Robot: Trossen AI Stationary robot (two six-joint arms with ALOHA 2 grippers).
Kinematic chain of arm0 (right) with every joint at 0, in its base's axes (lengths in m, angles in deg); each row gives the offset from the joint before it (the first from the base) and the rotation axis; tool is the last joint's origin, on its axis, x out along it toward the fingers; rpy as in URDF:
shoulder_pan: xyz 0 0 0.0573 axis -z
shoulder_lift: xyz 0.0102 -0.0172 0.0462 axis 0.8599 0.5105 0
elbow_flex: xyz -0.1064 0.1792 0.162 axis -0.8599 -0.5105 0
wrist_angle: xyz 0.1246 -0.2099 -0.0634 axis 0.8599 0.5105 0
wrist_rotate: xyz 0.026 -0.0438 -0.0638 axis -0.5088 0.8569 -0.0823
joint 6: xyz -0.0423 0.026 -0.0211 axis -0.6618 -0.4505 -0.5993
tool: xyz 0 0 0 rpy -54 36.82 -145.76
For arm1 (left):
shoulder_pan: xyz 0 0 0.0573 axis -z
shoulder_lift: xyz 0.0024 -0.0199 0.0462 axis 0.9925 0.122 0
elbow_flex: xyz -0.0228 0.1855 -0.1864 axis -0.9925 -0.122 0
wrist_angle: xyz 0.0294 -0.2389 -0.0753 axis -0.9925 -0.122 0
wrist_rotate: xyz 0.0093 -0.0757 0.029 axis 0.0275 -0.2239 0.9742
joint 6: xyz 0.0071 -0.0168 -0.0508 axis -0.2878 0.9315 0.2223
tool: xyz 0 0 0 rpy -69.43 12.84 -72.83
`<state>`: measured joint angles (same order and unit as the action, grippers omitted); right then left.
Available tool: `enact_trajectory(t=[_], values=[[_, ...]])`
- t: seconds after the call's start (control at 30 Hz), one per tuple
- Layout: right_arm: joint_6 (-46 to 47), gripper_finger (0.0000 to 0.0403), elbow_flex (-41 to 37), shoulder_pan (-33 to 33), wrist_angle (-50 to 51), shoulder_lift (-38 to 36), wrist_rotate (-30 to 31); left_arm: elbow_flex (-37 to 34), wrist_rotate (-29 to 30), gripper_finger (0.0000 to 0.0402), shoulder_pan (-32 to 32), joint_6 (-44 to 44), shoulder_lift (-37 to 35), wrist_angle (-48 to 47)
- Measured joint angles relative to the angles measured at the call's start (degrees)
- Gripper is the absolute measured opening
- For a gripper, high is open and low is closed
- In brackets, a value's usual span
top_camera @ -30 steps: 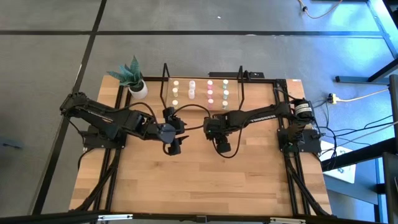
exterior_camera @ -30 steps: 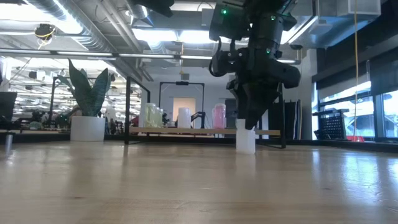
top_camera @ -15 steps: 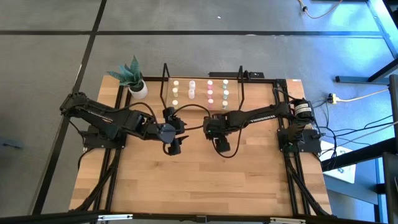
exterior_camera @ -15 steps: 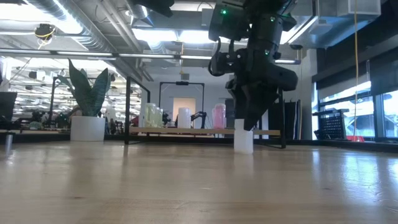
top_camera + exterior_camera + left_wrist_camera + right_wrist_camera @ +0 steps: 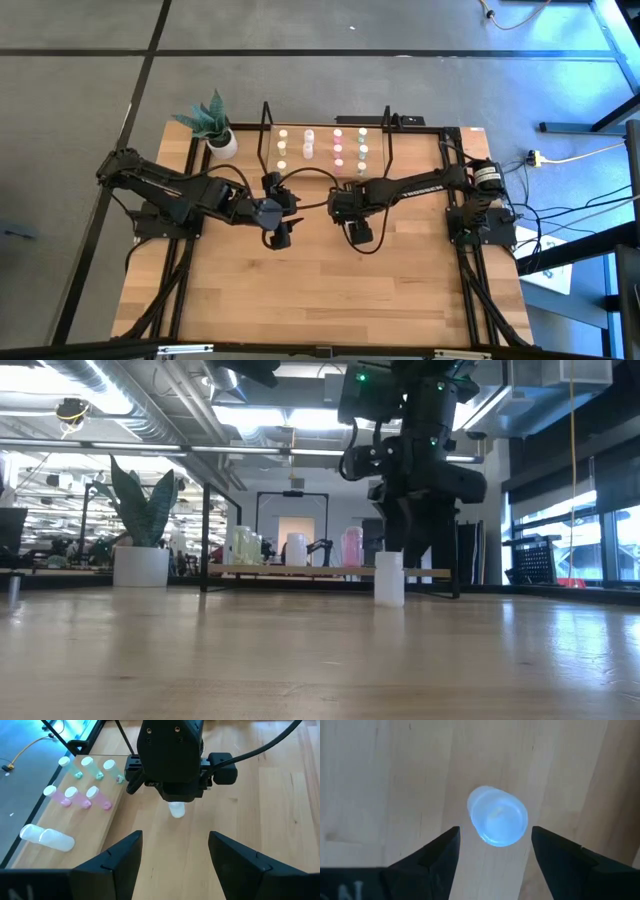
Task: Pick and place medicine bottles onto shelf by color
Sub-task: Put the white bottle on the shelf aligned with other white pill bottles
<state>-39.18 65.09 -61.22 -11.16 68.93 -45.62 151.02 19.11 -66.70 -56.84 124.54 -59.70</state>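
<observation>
A white medicine bottle (image 5: pixel 389 578) stands upright on its base on the tabletop, in front of the shelf (image 5: pixel 322 166). My right gripper (image 5: pixel 495 834) hangs over it, pointing down, open, with one finger on either side of the bottle's cap (image 5: pixel 498 816) and a gap to each. In the high view my right gripper (image 5: pixel 356 232) hides the bottle. Rows of yellowish, white, pink and greenish bottles (image 5: pixel 337 148) stand on the shelf board. My left gripper (image 5: pixel 175 842) is open and holds nothing, left of the right one, raised and looking toward it.
A white plant pot (image 5: pixel 222 146) with a green plant stands at the far left, beside the shelf's black frame (image 5: pixel 265 128). Bare wooden tabletop (image 5: pixel 320 290) lies toward the near edge. Cables run between the arms.
My right gripper has opened and let go of the white bottle, which stays upright on the table; the fingers now stand apart on either side of it.
</observation>
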Motion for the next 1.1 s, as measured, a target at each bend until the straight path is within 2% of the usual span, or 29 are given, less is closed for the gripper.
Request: enact_trajectory(t=[0.4,0.77,1.1], values=[[1.4,0.0248,8.8,-0.1,10.8,-2.0,0.0,0.0,0.0,0.0221,0.0,0.0,0.0,-0.1],[6.5,0.0248,8.4,-0.2,12.7,-17.2,0.0,0.0,0.2,0.0221,-0.2,0.0,0.2,0.1],[7.3,0.0248,8.4,-0.2,12.3,-30.4,0.5,0.0,-0.1,0.0221,-3.1,-0.5,5.6,8.9]])
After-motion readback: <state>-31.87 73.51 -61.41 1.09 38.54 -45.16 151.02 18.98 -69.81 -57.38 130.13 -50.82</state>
